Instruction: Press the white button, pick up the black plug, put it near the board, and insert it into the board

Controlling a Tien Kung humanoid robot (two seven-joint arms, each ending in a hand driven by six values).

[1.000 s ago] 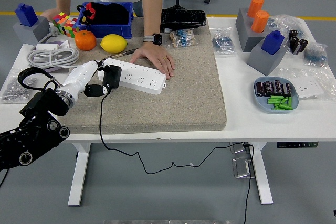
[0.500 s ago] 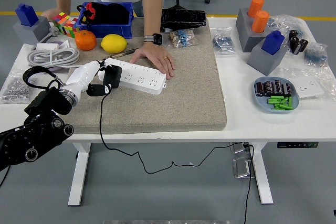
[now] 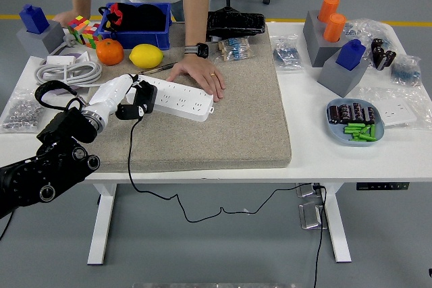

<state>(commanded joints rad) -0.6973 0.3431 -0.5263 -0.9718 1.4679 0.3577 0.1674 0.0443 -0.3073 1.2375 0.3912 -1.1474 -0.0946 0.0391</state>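
Observation:
A white power strip (image 3: pixel 179 98) lies on the grey mat (image 3: pixel 223 119), slanting from upper left to lower right. A person's hand (image 3: pixel 200 73) rests flat on its far right part. My left hand (image 3: pixel 128 102) is shut on the black plug (image 3: pixel 144 98), which sits upright at the strip's left end, touching its top. The plug's black cable (image 3: pixel 131 153) hangs over the table's front edge toward the floor. The right arm does not appear in the head view.
An orange (image 3: pixel 109 52), a lemon (image 3: pixel 146 56), a blue bin (image 3: pixel 137 19) and a coiled white cable (image 3: pixel 67 72) lie behind the strip. Grey holders (image 3: pixel 341 72), bagged parts and a blue dish (image 3: pixel 355 122) occupy the table's right side.
My left hand with the plug has shifted slightly up and to the right, closer over the strip's left end. The person's hand has stayed put.

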